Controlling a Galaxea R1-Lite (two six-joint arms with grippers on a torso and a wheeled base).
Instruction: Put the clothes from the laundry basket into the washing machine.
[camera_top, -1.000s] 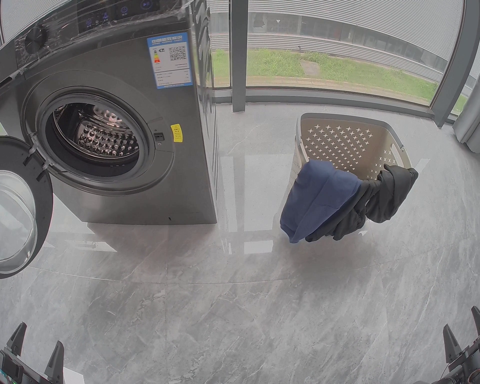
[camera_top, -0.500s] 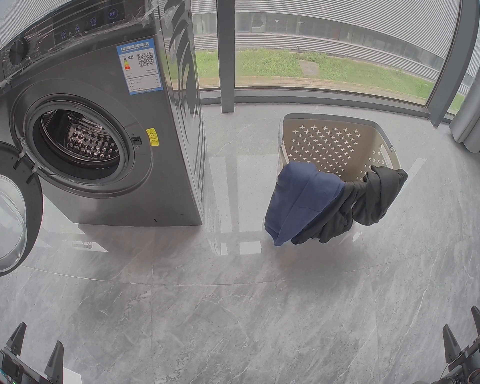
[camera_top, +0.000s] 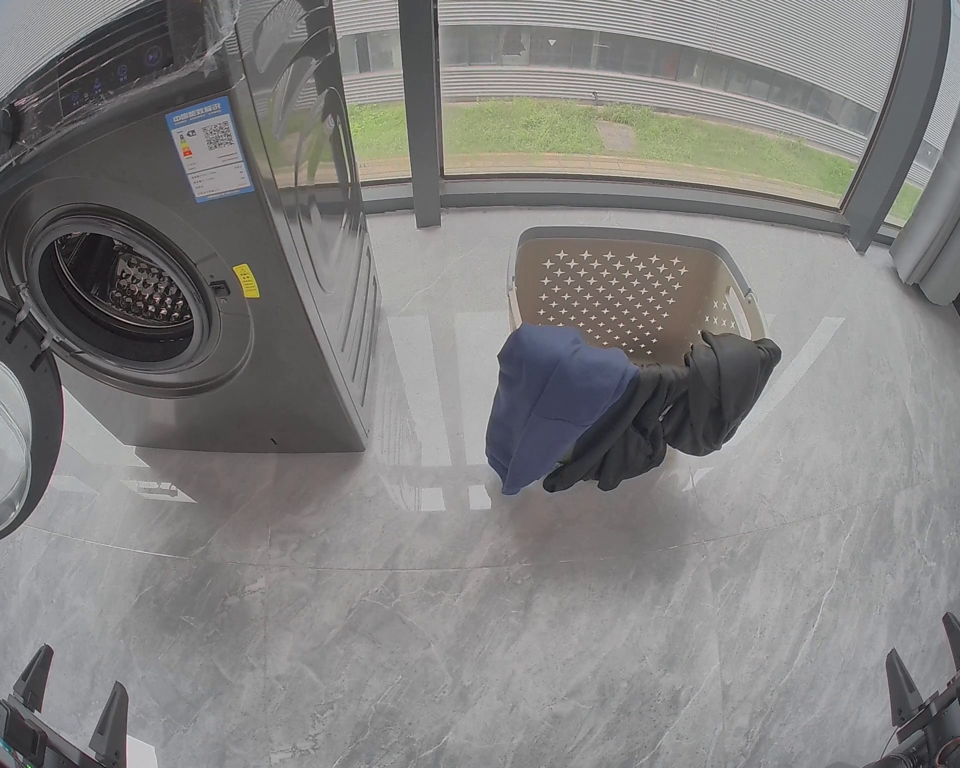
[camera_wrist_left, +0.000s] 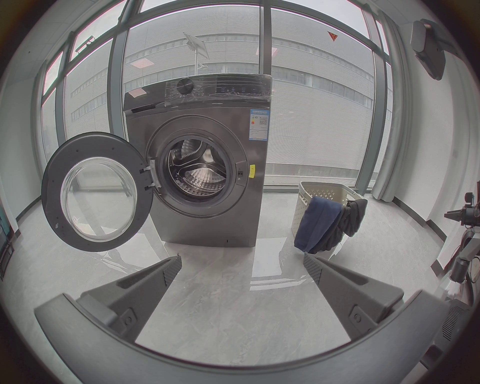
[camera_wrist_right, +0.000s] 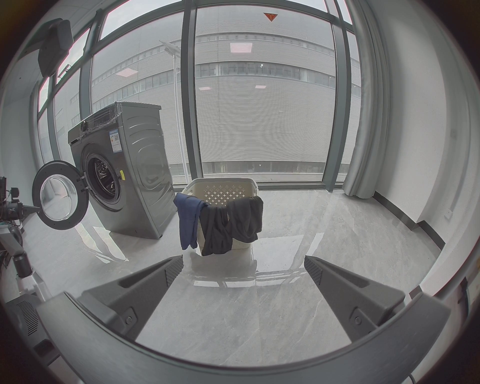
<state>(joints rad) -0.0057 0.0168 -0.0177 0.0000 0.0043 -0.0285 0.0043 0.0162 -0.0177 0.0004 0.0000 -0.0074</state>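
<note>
- Washing machine (camera_top: 200, 300): stands on the floor (camera_top: 450, 620) at about 10 o'clock from the robot in the head view. Front faces the robot.
- Door (camera_top: 22, 440): swung fully open, hinged on the 9 o'clock side of the porthole. The drum (camera_top: 125, 290) is exposed; no clothing can be seen in the part that shows.
- Laundry basket (camera_top: 625, 290): at about 1 o'clock, well apart from the machine, near the window (camera_top: 640, 90).
- Blue garment (camera_top: 550, 400): draped over the basket's near rim at its 7 o'clock corner, hanging down outside.
- Black garment (camera_top: 690, 400): draped over the same rim from 6 to 4 o'clock, touching the blue one.
- Left gripper (camera_top: 78, 685): low at 7 o'clock, fingers spread, nothing between them.
- Right gripper (camera_top: 922, 645): low at 5 o'clock, fingers spread, likewise empty.
- Both grippers are well apart from the basket and the machine.
</note>
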